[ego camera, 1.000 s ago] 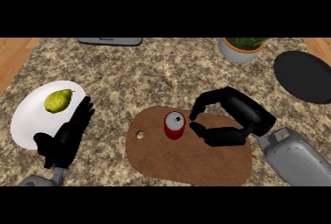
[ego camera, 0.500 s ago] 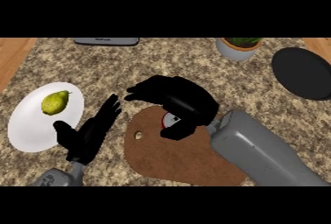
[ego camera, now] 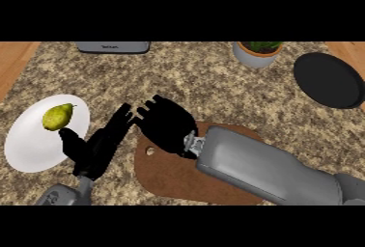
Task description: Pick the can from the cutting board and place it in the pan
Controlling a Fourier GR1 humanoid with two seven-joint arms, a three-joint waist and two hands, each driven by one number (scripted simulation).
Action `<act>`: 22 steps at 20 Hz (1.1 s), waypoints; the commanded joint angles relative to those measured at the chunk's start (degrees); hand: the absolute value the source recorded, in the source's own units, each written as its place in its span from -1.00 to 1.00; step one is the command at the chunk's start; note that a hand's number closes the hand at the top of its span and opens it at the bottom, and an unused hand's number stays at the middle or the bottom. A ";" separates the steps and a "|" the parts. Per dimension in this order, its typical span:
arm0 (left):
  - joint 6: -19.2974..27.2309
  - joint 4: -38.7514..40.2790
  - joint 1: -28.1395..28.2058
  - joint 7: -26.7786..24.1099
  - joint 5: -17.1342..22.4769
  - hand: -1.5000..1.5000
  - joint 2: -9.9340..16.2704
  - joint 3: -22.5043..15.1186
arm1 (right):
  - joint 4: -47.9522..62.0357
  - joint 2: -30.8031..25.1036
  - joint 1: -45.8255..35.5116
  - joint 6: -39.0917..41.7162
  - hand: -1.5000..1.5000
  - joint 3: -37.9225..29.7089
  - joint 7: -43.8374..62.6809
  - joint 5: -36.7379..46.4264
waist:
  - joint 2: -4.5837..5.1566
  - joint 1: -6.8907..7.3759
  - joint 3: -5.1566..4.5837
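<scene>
Brown wooden cutting board with a hanging hole lies at the six o'clock part of the speckled stone bench, and the robot's right hand covers its upper left end, fingers bent downward. The can shows nowhere; I judge it sits hidden beneath that hand, though whether the fingers close round it cannot be told. Up at two o'clock the round black pan holds nothing, well apart from the board, so lifting, carrying and placing are all left. At eight o'clock the left hand rests with straight fingers beside the white plate bearing a yellow-green pear.
</scene>
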 commanded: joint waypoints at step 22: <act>-2.77 -1.45 1.06 2.19 -1.36 0.00 -1.49 3.29 | 0.39 11.59 2.95 23.32 -1.00 16.10 40.19 -4.65 | 0.77 0.39 0.22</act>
